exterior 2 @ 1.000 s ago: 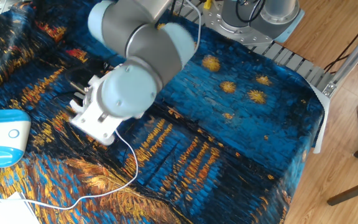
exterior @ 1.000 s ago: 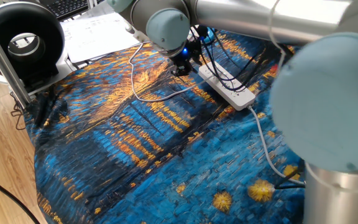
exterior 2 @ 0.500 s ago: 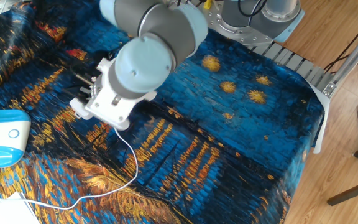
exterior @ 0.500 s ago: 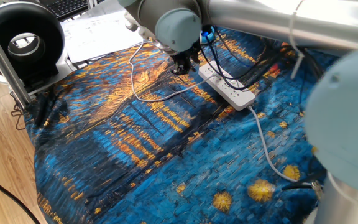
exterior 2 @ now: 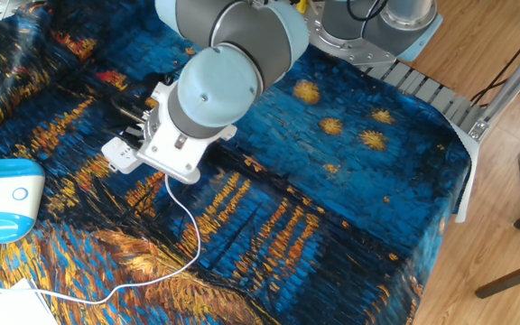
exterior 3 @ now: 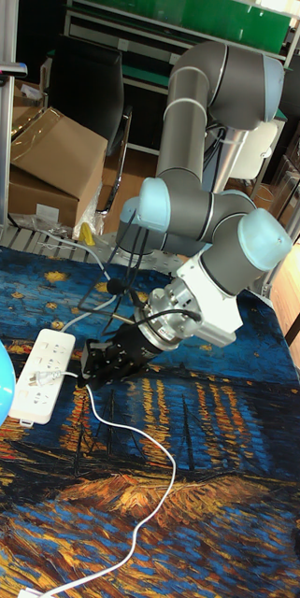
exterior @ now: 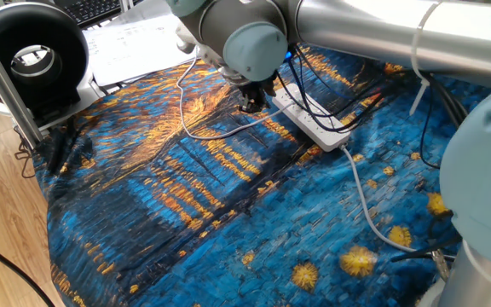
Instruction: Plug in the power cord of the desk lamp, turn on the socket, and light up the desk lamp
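The socket (exterior: 311, 121) is a long white power strip lying on the blue and orange cloth, also seen as the socket (exterior 3: 39, 374) in the tall view. My gripper (exterior 3: 90, 366) sits just right of its middle, with dark fingers partly open beside the plug end of the power cord (exterior 3: 159, 458). The thin white cord loops away over the cloth (exterior 2: 190, 253). In one fixed view the gripper (exterior: 247, 105) hangs low at the strip's near side. My wrist hides the fingers in the other fixed view. The desk lamp (exterior 2: 3, 194) has a white and blue base at the left.
The strip's thick grey cable (exterior: 362, 192) runs toward the arm base. Black cables (exterior: 335, 81) cross in front of the strip. A black ring-shaped device (exterior: 31, 55) and papers (exterior: 135, 41) lie at the far left. A metal post (exterior: 2, 77) stands there too.
My wrist has turned and the gripper has shifted a little beside the strip. More of the strip's end now shows in the other fixed view.
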`<state>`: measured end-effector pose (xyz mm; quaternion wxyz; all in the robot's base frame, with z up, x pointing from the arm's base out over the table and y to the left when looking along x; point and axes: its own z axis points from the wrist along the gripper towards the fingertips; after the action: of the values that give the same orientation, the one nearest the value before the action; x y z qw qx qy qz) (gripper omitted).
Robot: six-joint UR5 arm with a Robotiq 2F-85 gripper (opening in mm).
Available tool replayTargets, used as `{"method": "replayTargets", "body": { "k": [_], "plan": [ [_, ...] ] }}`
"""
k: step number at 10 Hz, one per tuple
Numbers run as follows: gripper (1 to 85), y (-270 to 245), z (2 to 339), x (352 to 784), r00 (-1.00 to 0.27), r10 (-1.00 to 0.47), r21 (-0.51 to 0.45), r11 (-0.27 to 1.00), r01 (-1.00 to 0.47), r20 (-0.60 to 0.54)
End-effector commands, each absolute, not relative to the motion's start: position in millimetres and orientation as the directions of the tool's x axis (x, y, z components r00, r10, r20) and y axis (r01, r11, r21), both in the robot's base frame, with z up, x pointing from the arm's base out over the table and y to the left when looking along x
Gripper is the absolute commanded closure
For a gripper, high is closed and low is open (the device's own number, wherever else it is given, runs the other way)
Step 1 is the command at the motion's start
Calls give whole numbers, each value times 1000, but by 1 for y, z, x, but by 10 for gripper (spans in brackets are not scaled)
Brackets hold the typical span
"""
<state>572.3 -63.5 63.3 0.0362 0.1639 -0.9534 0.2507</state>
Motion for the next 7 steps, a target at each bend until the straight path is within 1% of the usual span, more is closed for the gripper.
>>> {"method": "replayTargets", "body": {
  "k": [1,2,3,4,5,7],
  "plan": [
    [540,-51,55,555,-931,-314,-404,839,-365,188],
    [533,-52,53,557,-917,-347,-399,826,-399,198],
    [533,-69,57,568,-904,-370,-456,780,-428,216],
    [533,-75,62,570,-901,-374,-480,762,-434,221],
    [533,-72,62,566,-900,-374,-466,770,-435,223],
    [533,-55,51,557,-886,-399,-387,798,-462,236]
  ]
}}
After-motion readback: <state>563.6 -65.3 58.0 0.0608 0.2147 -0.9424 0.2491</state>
